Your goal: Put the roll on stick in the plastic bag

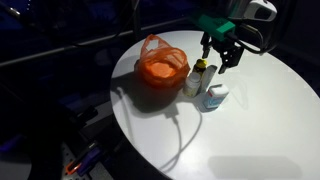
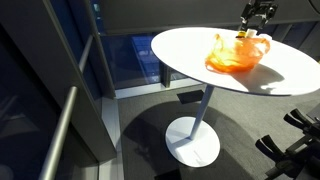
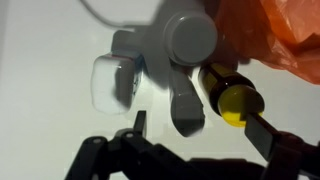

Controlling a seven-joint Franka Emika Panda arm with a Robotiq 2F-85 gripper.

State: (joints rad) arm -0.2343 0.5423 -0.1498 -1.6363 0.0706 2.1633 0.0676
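The roll on stick (image 1: pixel 192 83) is a slim whitish tube standing beside the orange plastic bag (image 1: pixel 161 66). In the wrist view I look down on its narrow grey top (image 3: pixel 190 38), with the bag (image 3: pixel 270 35) at the upper right. My gripper (image 1: pixel 222 57) hovers above the containers, open and empty. In the wrist view its fingers (image 3: pixel 205 130) straddle the table below the stick, and the right finger is close to the yellow cap. In an exterior view the gripper (image 2: pixel 258 14) is behind the bag (image 2: pixel 238 53); the stick's top shows there.
A dark bottle with a yellow cap (image 1: pixel 201 70) (image 3: pixel 235 100) stands right next to the stick. A squat white-and-blue container (image 1: pixel 217 97) (image 3: pixel 113 82) is nearby. They stand on a round white table (image 1: pixel 250 130). A cable's shadow lies across it.
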